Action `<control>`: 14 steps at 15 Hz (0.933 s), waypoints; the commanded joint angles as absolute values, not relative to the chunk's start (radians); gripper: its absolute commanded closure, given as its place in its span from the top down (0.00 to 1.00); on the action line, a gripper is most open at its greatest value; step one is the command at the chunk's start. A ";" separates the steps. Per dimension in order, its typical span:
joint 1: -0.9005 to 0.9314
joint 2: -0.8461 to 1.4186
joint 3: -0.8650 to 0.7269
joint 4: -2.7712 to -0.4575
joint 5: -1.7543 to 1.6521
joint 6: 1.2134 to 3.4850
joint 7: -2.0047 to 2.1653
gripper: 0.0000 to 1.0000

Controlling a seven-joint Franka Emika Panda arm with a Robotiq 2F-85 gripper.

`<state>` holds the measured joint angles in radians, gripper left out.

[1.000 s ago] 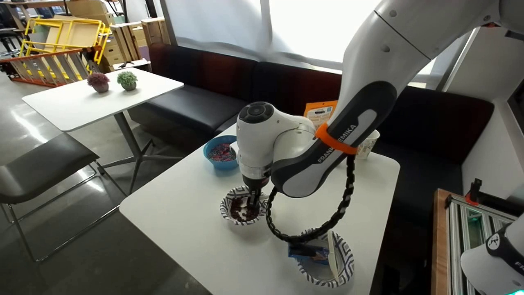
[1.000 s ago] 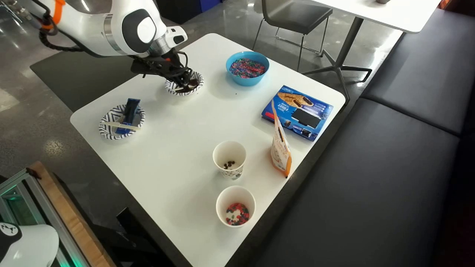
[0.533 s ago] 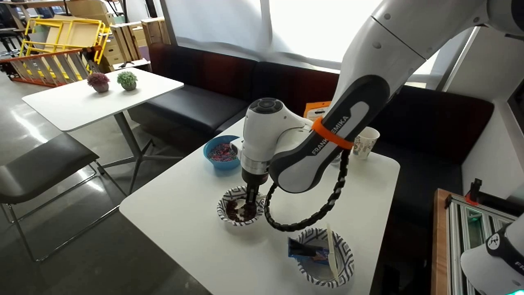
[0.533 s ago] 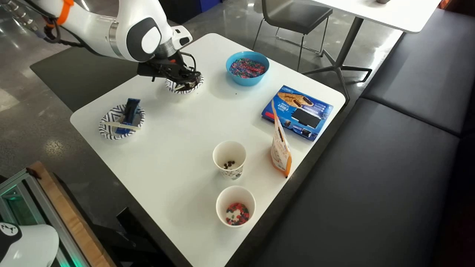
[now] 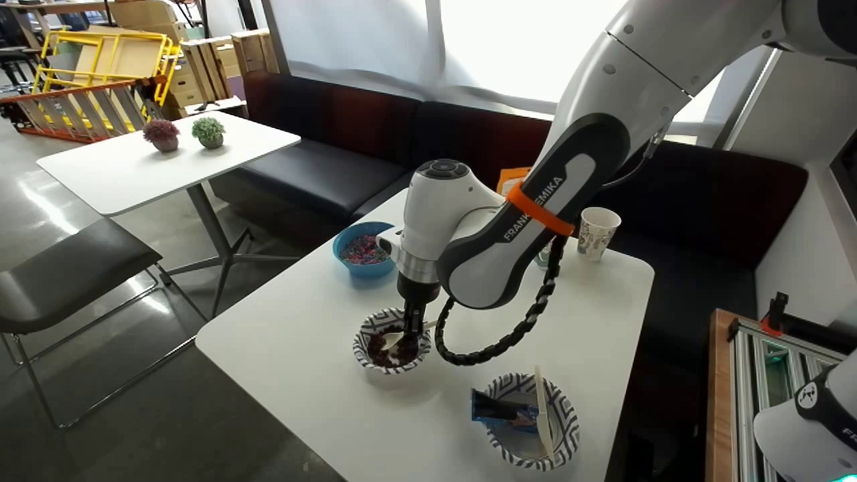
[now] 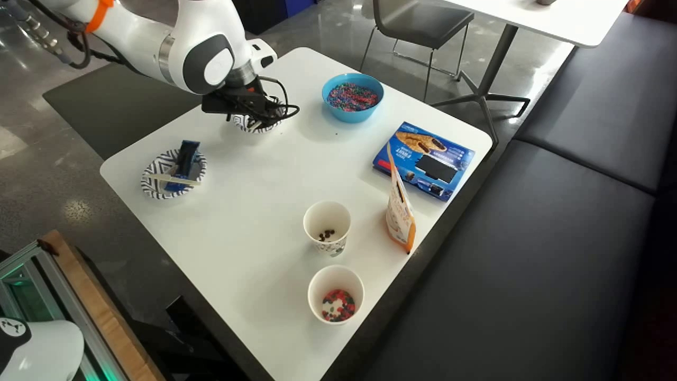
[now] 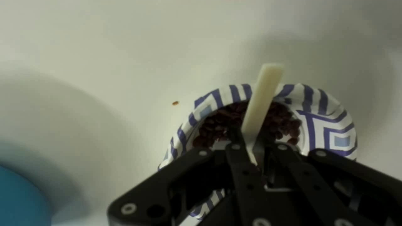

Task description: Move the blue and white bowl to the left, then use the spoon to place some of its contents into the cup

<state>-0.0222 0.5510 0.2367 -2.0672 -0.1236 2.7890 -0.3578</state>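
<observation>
The blue and white bowl [image 7: 334,125] is on the white tabletop [image 5: 315,341], near the solid blue bowl [image 5: 365,271], with dark brown bits [image 7: 281,119] loose inside. The end effector [image 7: 249,136] reaches down toward these, jaws narrow and, as far as the wrist view shows, gripping the pale spoon [image 7: 262,97] by its handle, the head resting among the bits. The blue and white bowl looks like coated paper, so it should be light, apt to slide and soft at the rim; to shift it, I would pinch one wall gently near the rim, as a hard squeeze could crease it and spill the bits. The spoon seems light and stiff, perhaps wood or plastic; so slim a handle may swivel when loaded, which calls for a firm hold at mid-handle. Whether the cup with a few dark pieces [image 6: 332,248] or the cup with red and dark pieces [image 6: 328,278] is meant, I cannot tell. On the arm [image 5: 622,87], "FRANK" and "EMIKA" can be read on either side of the orange band [image 5: 539,209]. The blue box [image 6: 415,159] seems to show "FRUIT" upside down, its smaller print lost to me. The orange and white pouch [image 6: 401,222] stands too edge-on to read
</observation>
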 commanded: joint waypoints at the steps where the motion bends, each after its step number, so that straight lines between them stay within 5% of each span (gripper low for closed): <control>1: -0.086 0.583 0.305 -2.069 -0.075 2.834 -0.468 0.04; 14: -0.339 0.655 0.558 -2.062 0.083 2.826 -0.781 0.04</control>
